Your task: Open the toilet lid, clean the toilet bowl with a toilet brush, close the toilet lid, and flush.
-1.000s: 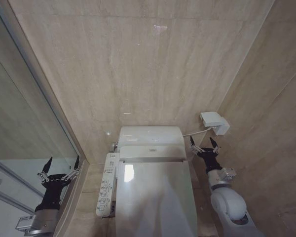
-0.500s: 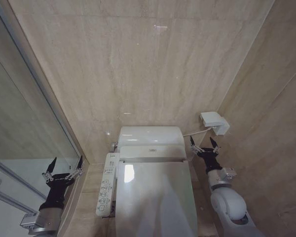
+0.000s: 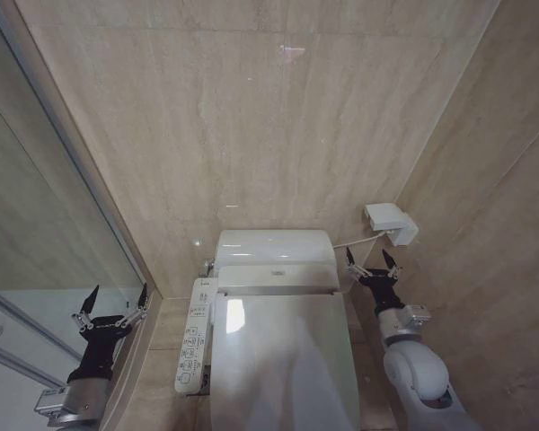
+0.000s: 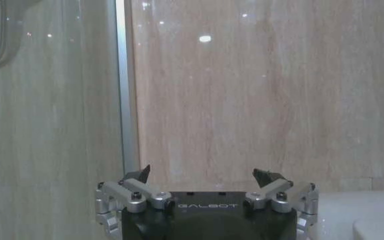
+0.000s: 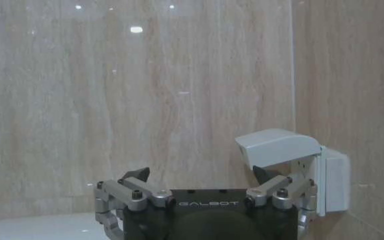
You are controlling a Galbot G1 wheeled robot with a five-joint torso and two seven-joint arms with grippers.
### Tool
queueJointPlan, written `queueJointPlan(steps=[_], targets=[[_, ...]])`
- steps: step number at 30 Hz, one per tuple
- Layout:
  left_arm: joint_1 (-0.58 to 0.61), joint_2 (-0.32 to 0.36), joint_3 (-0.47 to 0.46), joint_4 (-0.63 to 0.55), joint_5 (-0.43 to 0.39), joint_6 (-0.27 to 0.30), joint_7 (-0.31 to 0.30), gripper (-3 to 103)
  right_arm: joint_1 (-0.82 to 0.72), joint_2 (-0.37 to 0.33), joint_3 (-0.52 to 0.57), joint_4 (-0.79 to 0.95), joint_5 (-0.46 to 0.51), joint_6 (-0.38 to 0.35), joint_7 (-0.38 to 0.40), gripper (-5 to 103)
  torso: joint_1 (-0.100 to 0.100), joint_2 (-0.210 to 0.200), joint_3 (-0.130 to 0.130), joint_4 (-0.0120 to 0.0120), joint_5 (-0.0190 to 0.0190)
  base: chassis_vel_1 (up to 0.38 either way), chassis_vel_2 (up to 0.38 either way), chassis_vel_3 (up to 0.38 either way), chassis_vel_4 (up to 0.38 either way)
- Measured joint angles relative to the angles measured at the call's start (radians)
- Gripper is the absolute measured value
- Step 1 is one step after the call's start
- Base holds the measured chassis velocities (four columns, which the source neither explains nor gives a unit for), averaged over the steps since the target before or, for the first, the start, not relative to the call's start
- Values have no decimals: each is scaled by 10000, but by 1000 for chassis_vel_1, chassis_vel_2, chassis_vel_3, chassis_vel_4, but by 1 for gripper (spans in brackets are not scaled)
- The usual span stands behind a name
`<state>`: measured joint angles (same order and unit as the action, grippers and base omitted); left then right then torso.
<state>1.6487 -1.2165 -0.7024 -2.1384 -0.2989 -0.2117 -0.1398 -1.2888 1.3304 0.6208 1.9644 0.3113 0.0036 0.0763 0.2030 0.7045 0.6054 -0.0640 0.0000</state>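
Note:
The toilet lid [image 3: 283, 359] is a glossy white oval lying shut over the toilet in the lower middle of the head view. It hides the toilet bowl. The toilet brush is out of view. My left gripper [image 3: 118, 294] [image 4: 202, 176] is open and empty, raised to the left of the toilet beside the glass partition. My right gripper [image 3: 367, 260] [image 5: 200, 175] is open and empty too, held to the right of the toilet's back unit [image 3: 274, 251], just below the wall box.
A white control panel [image 3: 193, 337] runs along the toilet's left side. A glass shower partition with a metal frame [image 3: 81, 189] [image 4: 120, 85] closes the left. A white wall box [image 3: 391, 223] [image 5: 292, 165] is on the right wall. Tiled walls stand close behind and to the right.
My left gripper has drifted slightly, first to the right and then back a little to the left. The right arm and the toilet lid have not moved.

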Motion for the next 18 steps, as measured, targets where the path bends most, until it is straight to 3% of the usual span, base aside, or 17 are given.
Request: queueJointPlan(steps=[18], targets=[[-2,0,-1,14,9,-11,-4,100,0,0,0,0,0,0,0,100,0,0,0,0,0,0,0,0,0]])
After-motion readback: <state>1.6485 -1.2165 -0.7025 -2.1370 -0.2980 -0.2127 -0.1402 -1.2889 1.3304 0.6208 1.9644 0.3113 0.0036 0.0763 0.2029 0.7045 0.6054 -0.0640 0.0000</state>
